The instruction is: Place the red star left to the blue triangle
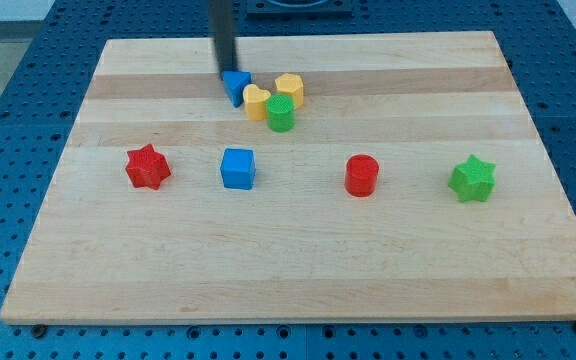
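Observation:
The red star [148,167] lies at the view's left on the wooden board [298,280]. The blue triangle [236,86] lies near the view's top, well up and to the right of the red star. My tip [225,75] comes down from the view's top and touches the blue triangle's upper left side. The tip is far from the red star.
A yellow heart [256,102], a yellow hexagon [289,89] and a green cylinder [281,114] cluster just right of the blue triangle. A blue cube [238,168], a red cylinder [362,175] and a green star [472,179] lie in a row with the red star.

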Controlling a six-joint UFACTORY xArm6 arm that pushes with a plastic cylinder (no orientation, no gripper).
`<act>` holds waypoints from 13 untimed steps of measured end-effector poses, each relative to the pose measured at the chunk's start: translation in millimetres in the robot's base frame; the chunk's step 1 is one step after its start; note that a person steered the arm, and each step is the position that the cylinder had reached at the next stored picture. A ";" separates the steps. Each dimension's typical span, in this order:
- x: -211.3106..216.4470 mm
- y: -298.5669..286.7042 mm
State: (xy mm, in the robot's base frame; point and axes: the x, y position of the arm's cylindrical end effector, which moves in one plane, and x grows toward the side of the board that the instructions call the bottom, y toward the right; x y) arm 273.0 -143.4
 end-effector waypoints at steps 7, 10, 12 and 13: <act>111.0 -138.0; 215.2 -0.6; 185.0 -44.9; 196.9 -36.5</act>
State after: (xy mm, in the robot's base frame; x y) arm 469.9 -180.0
